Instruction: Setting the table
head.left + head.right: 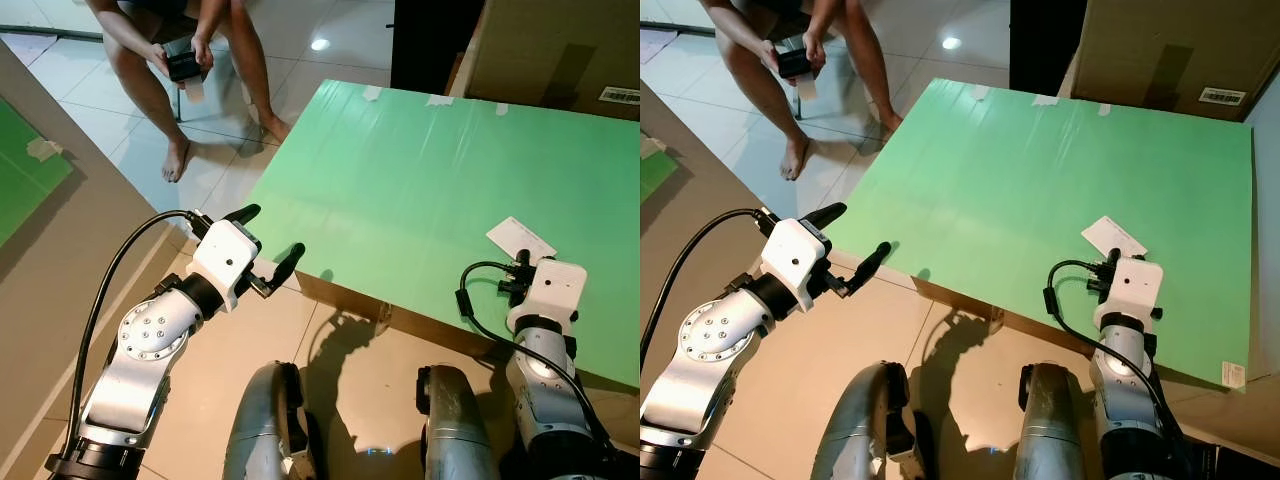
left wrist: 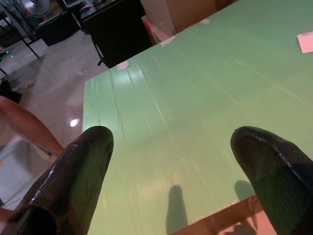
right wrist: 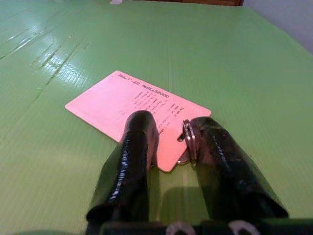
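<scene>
A pale card (image 1: 520, 238) with a metal ring (image 3: 188, 139) at one corner lies flat on the green table (image 1: 420, 170), near its front right edge. My right gripper (image 3: 171, 128) rests on the table at that corner. Its two fingers are drawn close on the card's corner, and the ring stands upright against one finger (image 3: 215, 156). My left gripper (image 1: 273, 230) is open with nothing in it. It hovers over the floor just off the table's near left corner, pointing across the bare green top (image 2: 186, 98).
A person (image 1: 180, 60) sits beyond the table's far left corner holding a dark device, bare feet on the tiled floor. Cardboard boxes (image 1: 560, 50) and a dark cabinet (image 1: 430, 40) stand behind the table. A brown panel (image 1: 50, 250) runs along my left.
</scene>
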Controlling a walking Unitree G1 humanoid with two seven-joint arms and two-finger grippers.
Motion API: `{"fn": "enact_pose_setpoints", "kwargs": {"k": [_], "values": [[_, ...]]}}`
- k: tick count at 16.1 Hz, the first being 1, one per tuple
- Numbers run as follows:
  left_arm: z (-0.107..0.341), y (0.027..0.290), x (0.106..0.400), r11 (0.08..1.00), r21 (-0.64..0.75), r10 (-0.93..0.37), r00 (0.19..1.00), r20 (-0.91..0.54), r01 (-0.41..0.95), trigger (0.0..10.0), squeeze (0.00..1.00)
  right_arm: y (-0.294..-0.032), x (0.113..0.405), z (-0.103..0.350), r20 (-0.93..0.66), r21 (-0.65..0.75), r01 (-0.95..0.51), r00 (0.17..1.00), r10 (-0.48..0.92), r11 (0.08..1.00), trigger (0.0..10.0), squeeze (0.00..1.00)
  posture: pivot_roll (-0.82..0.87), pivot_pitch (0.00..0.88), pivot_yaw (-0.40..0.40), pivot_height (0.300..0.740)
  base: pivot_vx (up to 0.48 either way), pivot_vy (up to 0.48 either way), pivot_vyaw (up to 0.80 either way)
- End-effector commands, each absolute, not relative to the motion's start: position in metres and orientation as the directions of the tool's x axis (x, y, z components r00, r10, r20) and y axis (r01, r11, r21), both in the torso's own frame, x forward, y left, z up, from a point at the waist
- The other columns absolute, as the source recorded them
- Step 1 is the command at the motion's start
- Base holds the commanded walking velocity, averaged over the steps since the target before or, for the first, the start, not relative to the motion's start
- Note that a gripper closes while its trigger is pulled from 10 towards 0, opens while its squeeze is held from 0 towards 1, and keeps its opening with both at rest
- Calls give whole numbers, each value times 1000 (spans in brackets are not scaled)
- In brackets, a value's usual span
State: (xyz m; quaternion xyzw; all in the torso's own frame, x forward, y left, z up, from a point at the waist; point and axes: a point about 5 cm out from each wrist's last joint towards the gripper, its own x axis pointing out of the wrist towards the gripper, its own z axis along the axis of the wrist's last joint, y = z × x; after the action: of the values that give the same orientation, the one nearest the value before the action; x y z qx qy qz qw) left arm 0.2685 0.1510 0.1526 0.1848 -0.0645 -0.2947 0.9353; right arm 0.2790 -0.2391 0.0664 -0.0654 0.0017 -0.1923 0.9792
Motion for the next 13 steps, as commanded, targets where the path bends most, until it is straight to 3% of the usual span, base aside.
{"fn": "enact_pose_setpoints", "kwargs": {"k": [1,13], "values": [[154,154,268,755,403,-566,824,4,517,10000,0,-236,273,55,-29,-136,371,926,-377,919,0,0,-40,210,164,618,0,0,0],[155,146,274,771,396,-555,831,35,498,10000,0,-231,283,75,36,-107,360,933,-359,927,0,0,-58,189,142,618,0,0,0]]}}
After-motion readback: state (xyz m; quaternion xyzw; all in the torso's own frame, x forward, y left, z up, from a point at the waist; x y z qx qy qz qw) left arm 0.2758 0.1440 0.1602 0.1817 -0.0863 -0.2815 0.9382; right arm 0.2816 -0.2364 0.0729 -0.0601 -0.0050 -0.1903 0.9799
